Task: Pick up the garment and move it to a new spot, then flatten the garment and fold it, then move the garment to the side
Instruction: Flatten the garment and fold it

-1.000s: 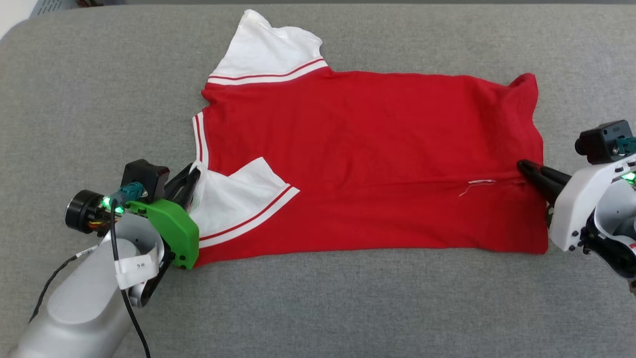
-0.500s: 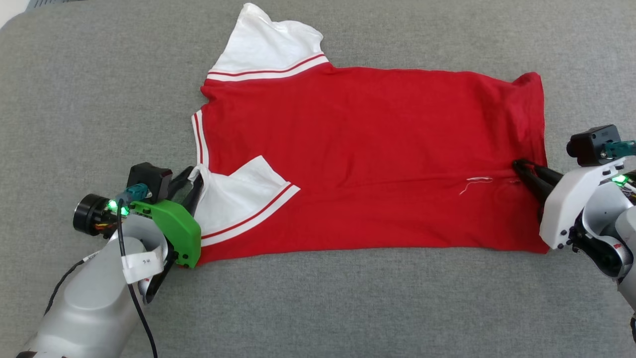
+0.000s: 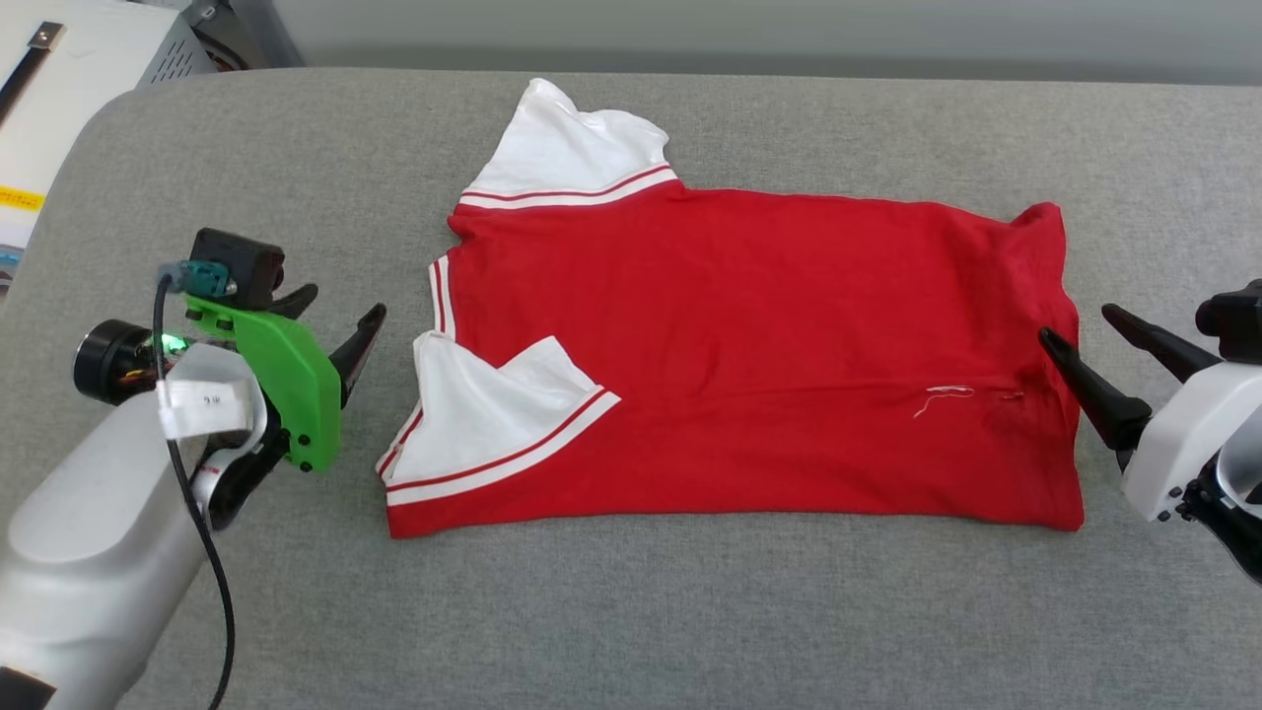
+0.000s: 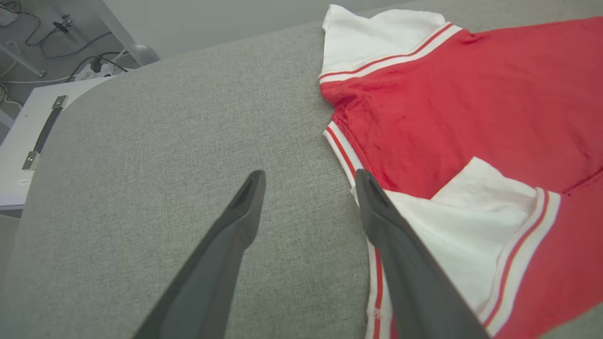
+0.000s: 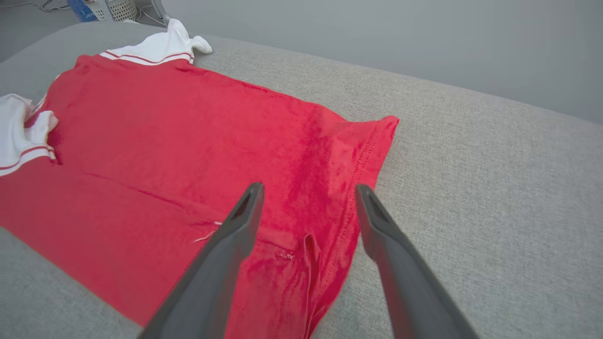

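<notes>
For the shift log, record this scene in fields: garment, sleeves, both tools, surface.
garment: red T-shirt, lying flat, collar toward robot's left
near sleeve: white, folded onto the red body
far sleeve: white, spread outward
left tool: open, beside collar end, empty
right tool: open, at hem end, empty
surface: grey fabric pad

Bright, diffuse light leaves faint shadows beside the red, white-sleeved thin T-shirt (image 3: 749,345) on the grey woven-fabric surface (image 3: 690,621); wrist views bow outward.
</notes>
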### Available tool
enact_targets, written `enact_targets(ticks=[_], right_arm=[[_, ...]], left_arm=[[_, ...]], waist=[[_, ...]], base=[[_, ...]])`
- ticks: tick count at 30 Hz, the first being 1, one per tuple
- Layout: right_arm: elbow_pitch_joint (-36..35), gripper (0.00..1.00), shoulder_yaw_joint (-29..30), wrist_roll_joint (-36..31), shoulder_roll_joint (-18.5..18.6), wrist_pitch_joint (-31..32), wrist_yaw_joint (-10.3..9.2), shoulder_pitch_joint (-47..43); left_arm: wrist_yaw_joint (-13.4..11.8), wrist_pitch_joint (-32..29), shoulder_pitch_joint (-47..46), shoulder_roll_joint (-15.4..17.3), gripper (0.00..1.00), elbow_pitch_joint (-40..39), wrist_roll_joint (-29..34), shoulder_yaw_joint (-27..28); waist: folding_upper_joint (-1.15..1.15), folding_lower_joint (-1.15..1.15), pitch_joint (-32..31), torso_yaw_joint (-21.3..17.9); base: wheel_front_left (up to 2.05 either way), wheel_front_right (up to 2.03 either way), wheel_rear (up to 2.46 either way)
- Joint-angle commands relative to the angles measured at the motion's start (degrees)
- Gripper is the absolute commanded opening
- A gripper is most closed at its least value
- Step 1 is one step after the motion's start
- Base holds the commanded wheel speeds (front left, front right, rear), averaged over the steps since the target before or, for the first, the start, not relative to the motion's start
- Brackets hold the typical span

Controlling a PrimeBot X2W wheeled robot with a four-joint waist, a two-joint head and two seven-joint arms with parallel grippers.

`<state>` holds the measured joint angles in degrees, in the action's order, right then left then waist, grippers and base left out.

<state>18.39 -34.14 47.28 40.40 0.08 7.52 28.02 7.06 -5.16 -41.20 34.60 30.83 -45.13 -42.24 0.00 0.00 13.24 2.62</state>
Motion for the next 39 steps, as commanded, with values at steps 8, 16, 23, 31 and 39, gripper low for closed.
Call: enact_targets(ticks=[8, 16, 23, 31, 39], right_arm=[[-2.1, 1.00, 2.3, -1.6, -1.0, 1.3, -0.03, -2.0], [-2.9, 1.00, 3.0, -2.1, -2.2, 2.9, -0.03, -2.1], [-3.5, 1.00, 2.6, -2.9, -3.5, 4.1, -0.03, -1.0], [-4.6, 1.00, 2.4, -3.5, -2.2, 5.2, -0.03, 0.2], [-8.5, 1.00, 3.8, -1.4, 5.2, 13.9, -0.03, 0.8]], left_arm=[[0.4, -25.9, -2.1, 4.6, 1.00, -10.3, -12.7, -4.7], [0.4, -34.7, -0.3, 7.2, 1.00, -13.4, -14.9, -9.4], [0.4, -34.3, 2.4, 5.7, 1.00, -8.5, -15.2, -11.5], [0.4, -30.5, 4.0, 3.7, 0.00, -4.7, -16.2, -14.2], [0.4, -22.5, 3.5, 5.6, 0.00, -6.5, -15.4, -14.4]], waist=[[0.00, 0.00, 0.0, -0.3], [0.00, 0.00, 1.0, -1.8], [0.00, 0.00, 3.5, -3.2], [0.00, 0.00, 3.7, -3.4], [0.00, 0.00, 0.8, -2.3]], base=[[0.00, 0.00, 0.00], [0.00, 0.00, 0.00], [0.00, 0.00, 0.00], [0.00, 0.00, 0.00], [0.00, 0.00, 0.00]])
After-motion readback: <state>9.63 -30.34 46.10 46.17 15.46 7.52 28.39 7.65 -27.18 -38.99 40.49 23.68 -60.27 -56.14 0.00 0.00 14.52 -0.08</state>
